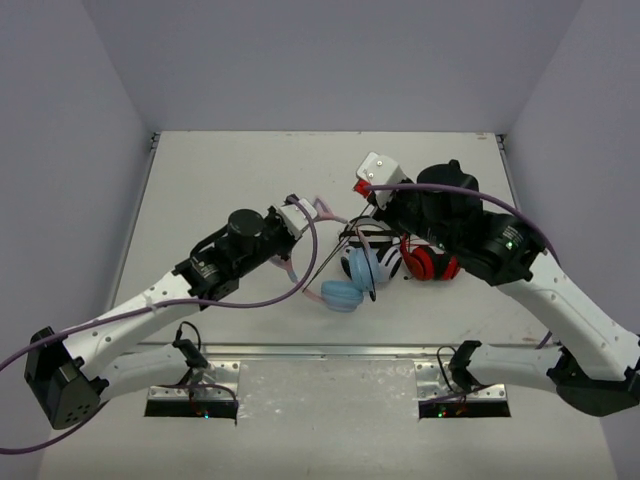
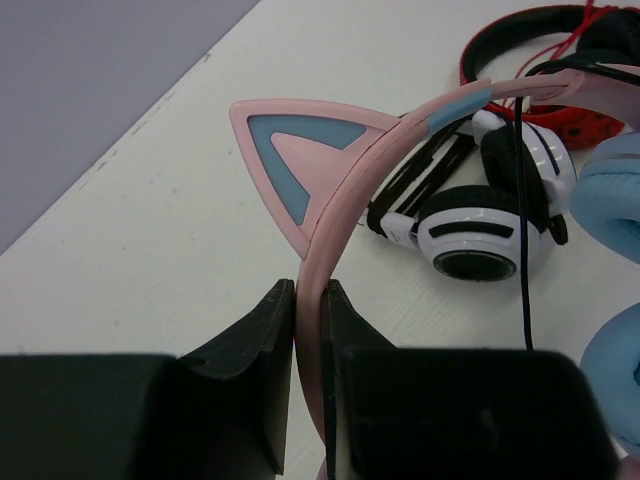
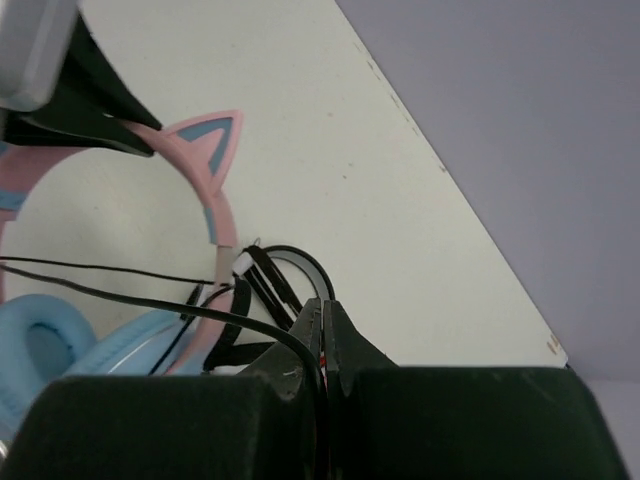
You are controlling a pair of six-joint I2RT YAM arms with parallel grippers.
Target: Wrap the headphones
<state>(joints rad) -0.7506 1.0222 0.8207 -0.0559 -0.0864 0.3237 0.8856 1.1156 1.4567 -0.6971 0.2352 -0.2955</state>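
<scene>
Currently: headphones (image 1: 352, 280) at table (image 1: 230, 170) centre, held by both claws, wrap apparently under way.
Left claw (image 2: 308, 290), at 10 to 11 o'clock of the cups, pressed onto the pink headband (image 2: 350, 190); right claw (image 3: 322, 305), at 1 o'clock, pinching the thin black cable (image 3: 200, 300). Handling advice: keep the band steady on the left, lead the cable round in even turns under light tension, and steer clear of the neighbours, since it crosses above the white pair (image 2: 480, 225) and could snag. Count: three headphone pairs, with the white pair below on the table and the red pair (image 2: 520, 40) beyond at 3 o'clock; two blue cups; one cable; two claws.
</scene>
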